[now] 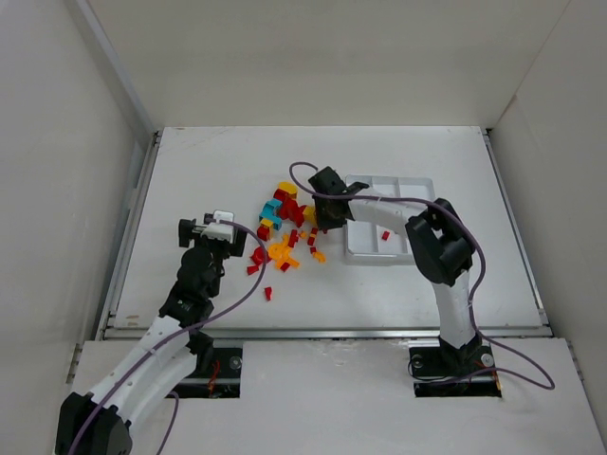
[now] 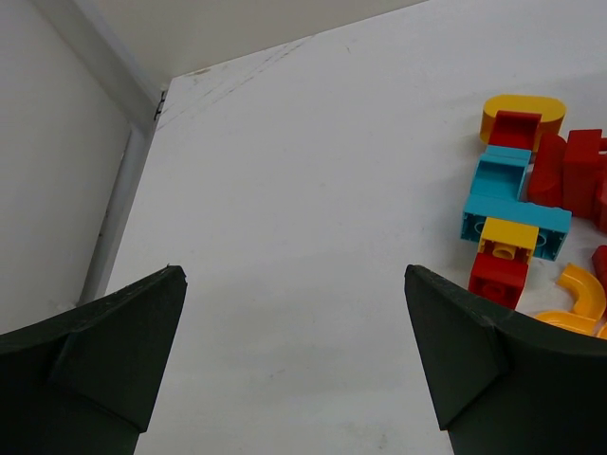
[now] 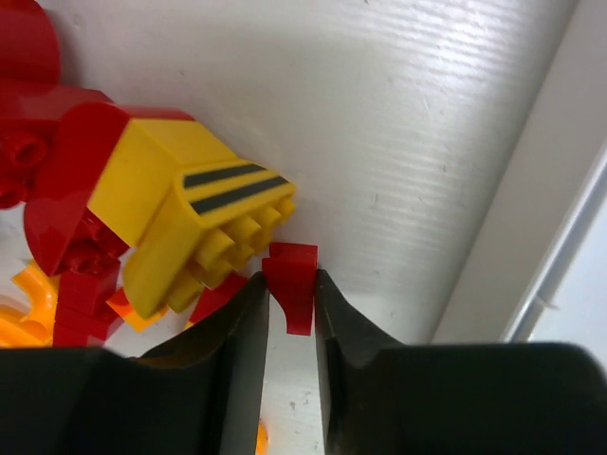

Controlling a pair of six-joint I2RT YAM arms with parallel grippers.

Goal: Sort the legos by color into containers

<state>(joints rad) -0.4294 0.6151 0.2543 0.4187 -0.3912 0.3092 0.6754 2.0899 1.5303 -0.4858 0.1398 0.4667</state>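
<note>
Pinched in the right hand (image 3: 287, 284) is a red lego (image 3: 294, 261); the left hand (image 2: 294, 275) hangs spread over the white table (image 1: 209, 171), walled in white. Red, yellow and teal legos (image 1: 283, 227) heap mid-frame, beside the tray (image 1: 379, 258).

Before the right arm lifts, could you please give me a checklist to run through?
1. Red brick inside right gripper: ok.
2. Grip firm enough to lift: cannot tell.
3. Yellow brick clear of that grip: cannot tell, very close.
4. Tray beside the gripper, nothing between: ok.
5. Left gripper open, clear of the legos: ok.
</note>
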